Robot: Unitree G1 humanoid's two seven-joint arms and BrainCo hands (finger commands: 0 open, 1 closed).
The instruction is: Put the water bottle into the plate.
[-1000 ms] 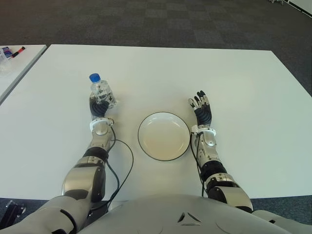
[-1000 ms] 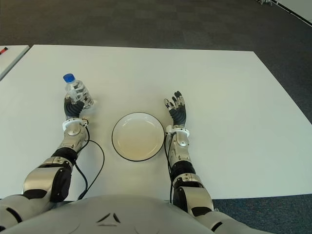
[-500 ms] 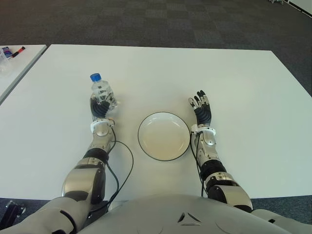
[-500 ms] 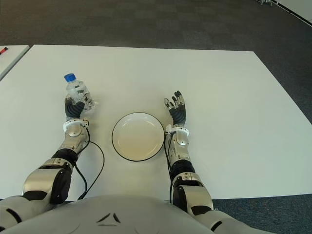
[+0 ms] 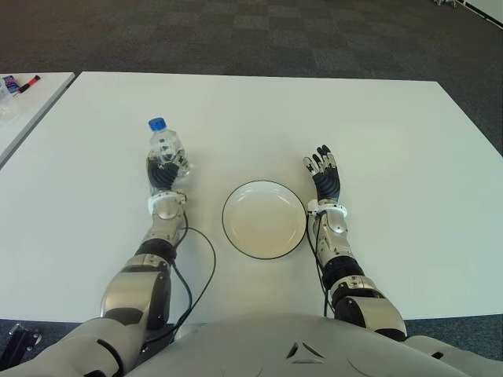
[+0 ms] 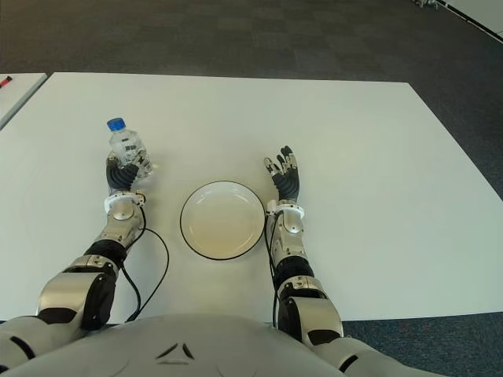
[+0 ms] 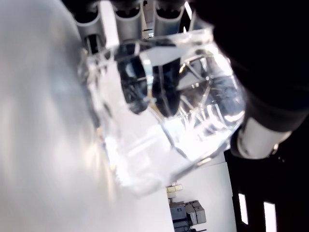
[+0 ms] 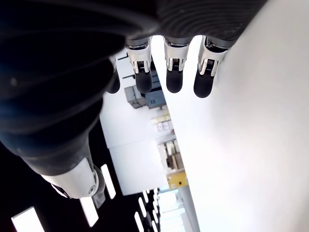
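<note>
A clear water bottle (image 5: 165, 146) with a blue cap stands nearly upright to the left of the plate, and my left hand (image 5: 163, 174) is shut on its lower part. The left wrist view shows the fingers (image 7: 145, 92) curled around the clear bottle (image 7: 164, 121). The white plate (image 5: 264, 219) with a dark rim lies on the white table (image 5: 259, 110) between my two arms, with nothing in it. My right hand (image 5: 326, 174) shows to the right of the plate, its fingers (image 8: 174, 72) straight and holding nothing.
A second white table (image 5: 23, 102) stands at the far left, with a marker (image 5: 28, 81) on it. A black cable (image 5: 196, 267) loops on the table near my left forearm. Dark carpet lies beyond the table's far edge.
My left hand has shifted the bottle slightly to the right, toward the plate. The right hand and the plate have not moved.
</note>
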